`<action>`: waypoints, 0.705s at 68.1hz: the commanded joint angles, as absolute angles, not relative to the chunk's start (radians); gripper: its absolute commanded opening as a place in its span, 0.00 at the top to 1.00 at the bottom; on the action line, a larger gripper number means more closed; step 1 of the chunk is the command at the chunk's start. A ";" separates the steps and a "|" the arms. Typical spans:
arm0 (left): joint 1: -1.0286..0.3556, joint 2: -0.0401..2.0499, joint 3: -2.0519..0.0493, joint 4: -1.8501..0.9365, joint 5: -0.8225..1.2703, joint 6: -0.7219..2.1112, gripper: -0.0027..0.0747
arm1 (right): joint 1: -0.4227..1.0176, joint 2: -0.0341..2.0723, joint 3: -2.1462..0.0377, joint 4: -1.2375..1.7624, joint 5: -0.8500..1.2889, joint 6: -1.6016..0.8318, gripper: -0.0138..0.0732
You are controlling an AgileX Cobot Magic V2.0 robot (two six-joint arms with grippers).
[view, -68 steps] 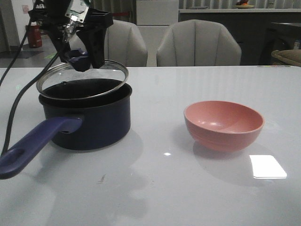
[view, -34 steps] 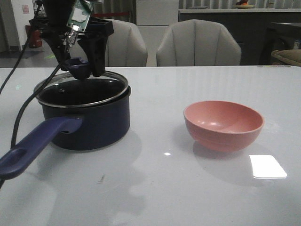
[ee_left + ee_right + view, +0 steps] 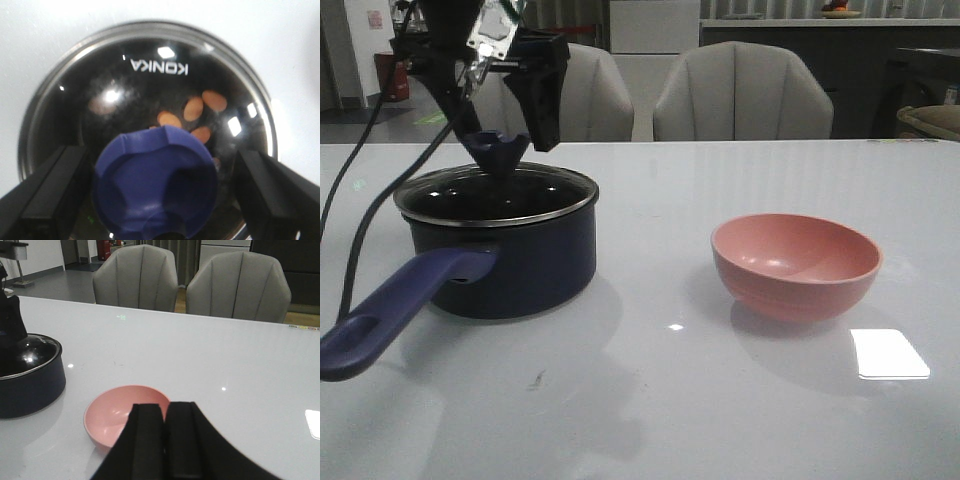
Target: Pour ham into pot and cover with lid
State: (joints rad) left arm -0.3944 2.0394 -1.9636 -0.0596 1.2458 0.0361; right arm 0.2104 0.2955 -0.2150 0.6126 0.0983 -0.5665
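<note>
Lid [image 3: 496,192] sits level on saucepan [image 3: 510,265], metal rim meeting pot rim all round as far as front view shows. Covering step looks all but done; pouring step judged complete, since several orange ham pieces [image 3: 192,114] show through glass in left wrist view, lying on black pot floor under the lid.

Left gripper [image 3: 505,110] hangs over purple-blue knob [image 3: 156,182]. Fingers [image 3: 47,192] spread wide, one on each side of knob, visible gap both sides in wrist view. Not gripping, not touching knob as far as I can tell. Front view agrees: finger [image 3: 542,95] stands off to one side of knob, tip abt level w/ it.

Right gripper [image 3: 164,440] out over table [image 3: 720,380], nearer the robot than pink bowl [image 3: 795,265]. Fingers slightly apart. Bowl upright, looks empty in both front and right wrist views.

Next move, my read: left arm lifts straight up, clear of knob, w/o dragging either finger across it. Flared knob top is wider than stem, so a sideways pull could catch it and skew lid off rim. Vertical exit first, then retreat.

Pot handle [image 3: 400,305] points toward robot's left near edge, well clear of gripper. Cable from left arm hangs beside pot; could brush handle on withdrawal, worth watching.
</note>
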 commanded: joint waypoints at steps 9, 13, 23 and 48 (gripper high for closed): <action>-0.381 1.870 -2.019 -0.077 1.268 0.042 0.19 | 0.212 0.304 -0.243 0.621 0.030 -0.571 0.70; -0.377 1.819 -1.996 -0.077 1.264 0.052 0.19 | 0.212 0.304 -0.243 0.621 0.030 -0.571 0.70; -0.376 1.649 -1.868 -0.077 1.202 0.080 0.18 | 0.212 0.304 -0.243 0.621 0.030 -0.571 0.70; -0.376 1.152 -1.363 -0.057 0.889 0.092 0.18 | 0.212 0.304 -0.243 0.621 0.030 -0.571 0.70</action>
